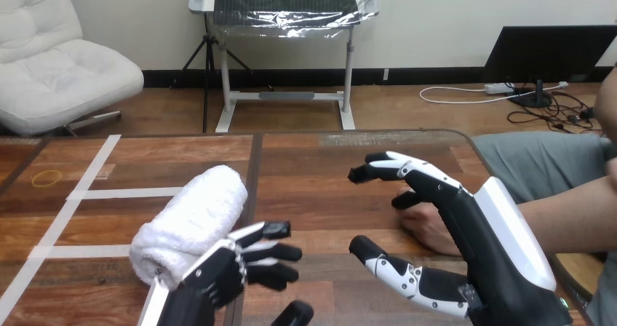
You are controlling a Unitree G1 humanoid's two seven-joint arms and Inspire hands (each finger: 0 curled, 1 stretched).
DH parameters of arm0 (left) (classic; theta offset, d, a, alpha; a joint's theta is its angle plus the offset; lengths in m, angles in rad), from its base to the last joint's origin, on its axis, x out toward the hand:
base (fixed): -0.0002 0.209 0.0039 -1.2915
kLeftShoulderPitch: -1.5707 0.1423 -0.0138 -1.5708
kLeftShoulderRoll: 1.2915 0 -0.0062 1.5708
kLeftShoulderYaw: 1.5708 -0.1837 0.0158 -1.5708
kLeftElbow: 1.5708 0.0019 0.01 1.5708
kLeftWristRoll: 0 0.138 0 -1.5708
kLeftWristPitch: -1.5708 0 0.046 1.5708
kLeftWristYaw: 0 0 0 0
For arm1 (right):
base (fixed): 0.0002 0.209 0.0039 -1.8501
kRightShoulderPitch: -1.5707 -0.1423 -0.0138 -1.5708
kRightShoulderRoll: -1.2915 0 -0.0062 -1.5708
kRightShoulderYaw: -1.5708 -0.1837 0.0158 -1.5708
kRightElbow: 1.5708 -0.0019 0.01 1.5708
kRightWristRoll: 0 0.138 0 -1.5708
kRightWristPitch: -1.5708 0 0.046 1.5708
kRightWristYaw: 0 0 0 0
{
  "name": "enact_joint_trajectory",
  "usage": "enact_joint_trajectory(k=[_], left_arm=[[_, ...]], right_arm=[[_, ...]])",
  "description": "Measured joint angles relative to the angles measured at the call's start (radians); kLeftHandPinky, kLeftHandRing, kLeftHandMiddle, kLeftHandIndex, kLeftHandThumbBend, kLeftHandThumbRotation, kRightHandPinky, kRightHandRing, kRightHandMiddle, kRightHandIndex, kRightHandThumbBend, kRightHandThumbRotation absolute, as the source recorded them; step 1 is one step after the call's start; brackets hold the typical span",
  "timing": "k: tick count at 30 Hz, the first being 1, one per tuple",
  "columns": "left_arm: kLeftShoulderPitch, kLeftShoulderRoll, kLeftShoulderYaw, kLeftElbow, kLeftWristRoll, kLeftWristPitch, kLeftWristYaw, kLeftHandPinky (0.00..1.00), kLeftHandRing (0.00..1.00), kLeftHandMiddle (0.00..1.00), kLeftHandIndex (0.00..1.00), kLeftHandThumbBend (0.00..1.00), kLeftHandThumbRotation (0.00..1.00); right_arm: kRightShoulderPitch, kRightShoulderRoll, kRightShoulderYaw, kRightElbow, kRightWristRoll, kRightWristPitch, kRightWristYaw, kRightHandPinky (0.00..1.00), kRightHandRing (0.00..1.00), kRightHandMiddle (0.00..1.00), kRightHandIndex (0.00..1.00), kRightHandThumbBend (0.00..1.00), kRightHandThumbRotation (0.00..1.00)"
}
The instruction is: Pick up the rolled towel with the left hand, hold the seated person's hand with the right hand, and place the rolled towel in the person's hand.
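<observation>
Towel (190,223) lies just beside the left hand (218,273), ungrasped.

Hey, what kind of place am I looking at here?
Likely a robot test bench for care-style handovers: a wooden table marked with white tape lines, a rolled towel beside the robot's left hand, and a person's hand under its open right hand.

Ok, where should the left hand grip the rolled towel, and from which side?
Probably around the middle of the rolled towel, across its length, coming from its right side, where the left hand is. It lies flat as a thick cylinder, near end toward the robot.
</observation>
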Motion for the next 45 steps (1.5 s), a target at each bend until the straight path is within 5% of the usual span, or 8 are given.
enact_joint_trajectory(k=[17,45], left_arm=[[-0.027,-0.001,0.001,0.008,0.124,-0.002,0.107,0.58,0.64,0.69,0.74,0.62,0.31],[-0.104,-0.007,-0.002,0.063,0.136,-0.019,0.195,0.58,0.64,0.69,0.73,0.65,0.32]], right_arm=[[-0.013,-0.001,0.014,0.105,0.000,-0.031,-0.017,0.65,0.80,0.83,0.71,0.43,0.00],[-0.091,-0.004,0.017,0.146,-0.001,-0.058,-0.034,0.63,0.79,0.82,0.69,0.46,0.00]])
